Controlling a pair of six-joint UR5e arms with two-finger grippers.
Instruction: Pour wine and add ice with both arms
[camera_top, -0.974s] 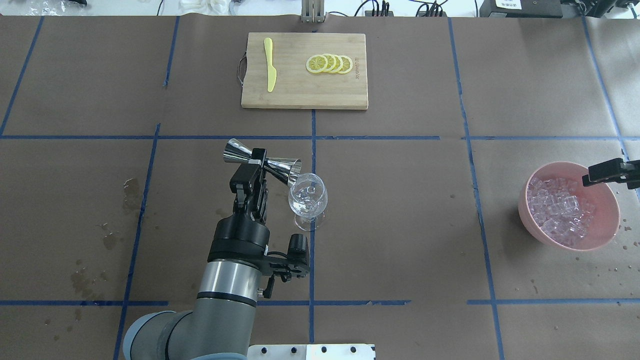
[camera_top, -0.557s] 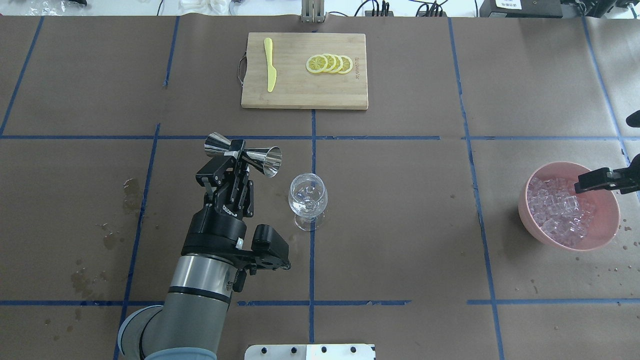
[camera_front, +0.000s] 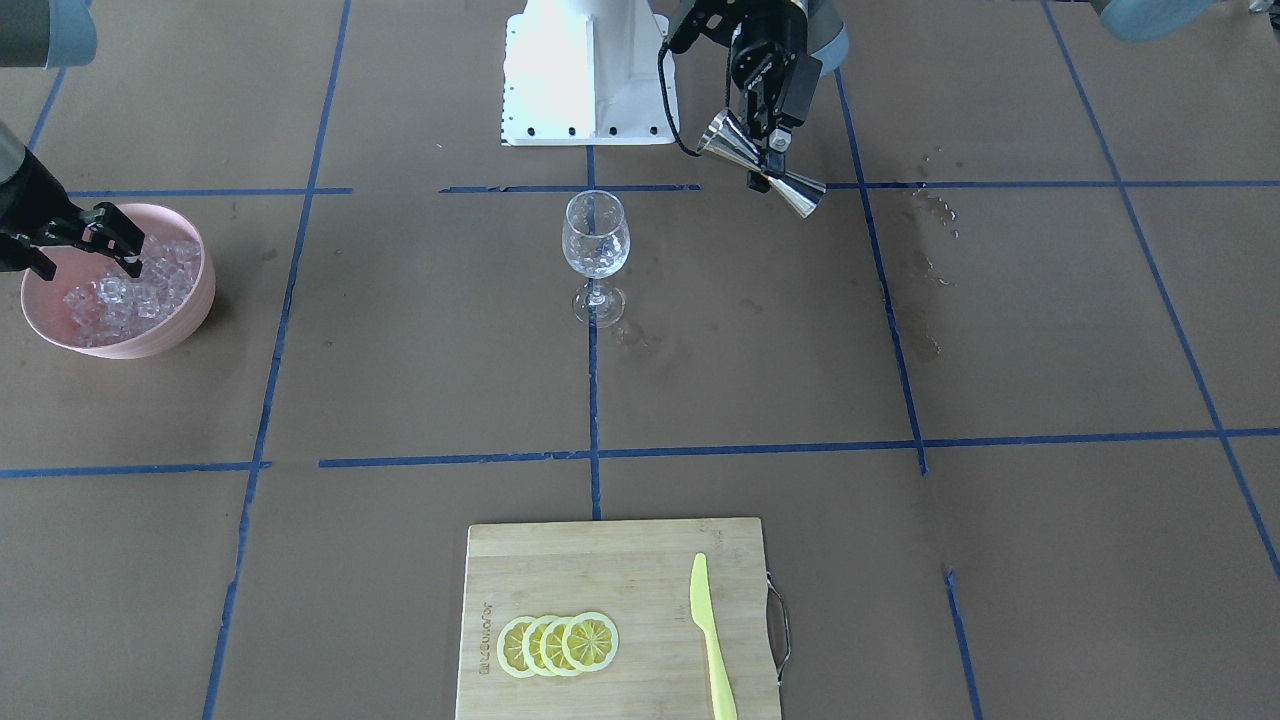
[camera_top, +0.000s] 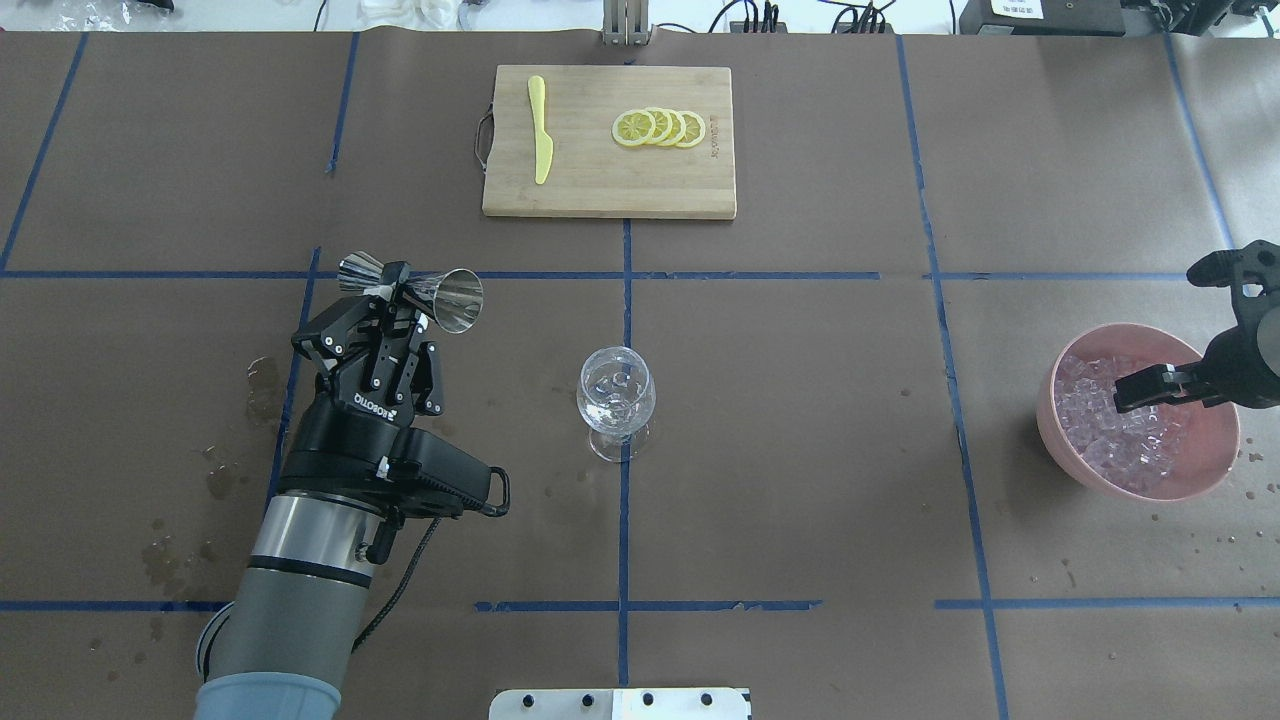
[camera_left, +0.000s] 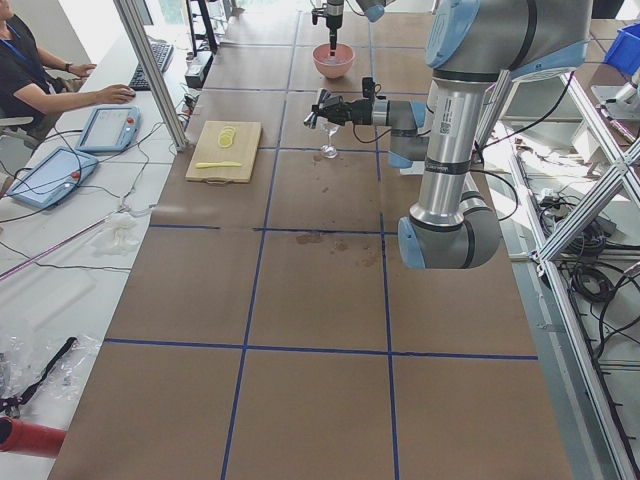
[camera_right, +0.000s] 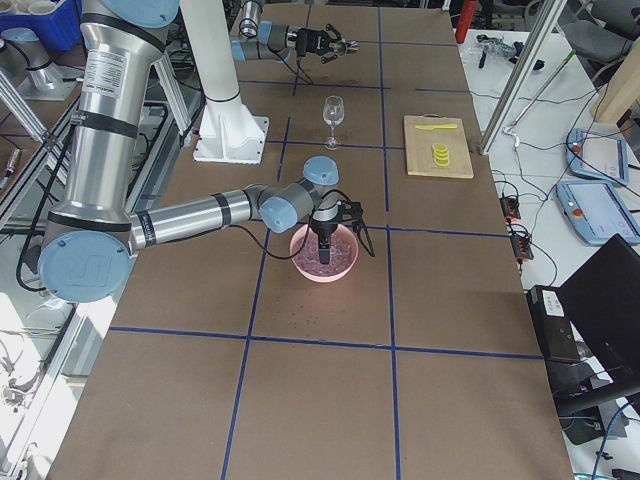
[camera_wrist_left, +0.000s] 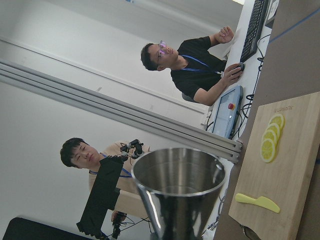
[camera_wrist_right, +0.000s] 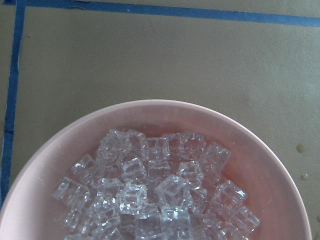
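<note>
Left gripper (camera_top: 398, 293): pinched on the narrow waist of the steel jigger (camera_top: 456, 298), held in the air to the robot's left of the wine glass (camera_top: 616, 395) and well apart from it.
Jigger: lying about level, its wider cup mouth turned toward the wine glass; the left wrist view looks straight along this cup.
Left arm (camera_top: 300, 580): comes in from the robot's side, left of the wine glass, forearm angled away from the robot.
Right gripper (camera_front: 128, 248): fingers look spread in the front-facing view, pointing down with the tips just above the ice (camera_wrist_right: 160, 195), far to the robot's right of the wine glass.
Ice: a heap of clear cubes in the pink bowl (camera_top: 1212, 468).
Right arm (camera_right: 200, 215): reaches out over the bowl.
Wine glass: upright on a blue tape line at the table's middle.
Wine (camera_top: 611, 413): a faint clear measure low in the wine glass.
Cutting board (camera_top: 600, 190): beyond the wine glass, away from the robot, carrying the lemon slices (camera_top: 660, 128) and a yellow knife (camera_top: 541, 130).
</note>
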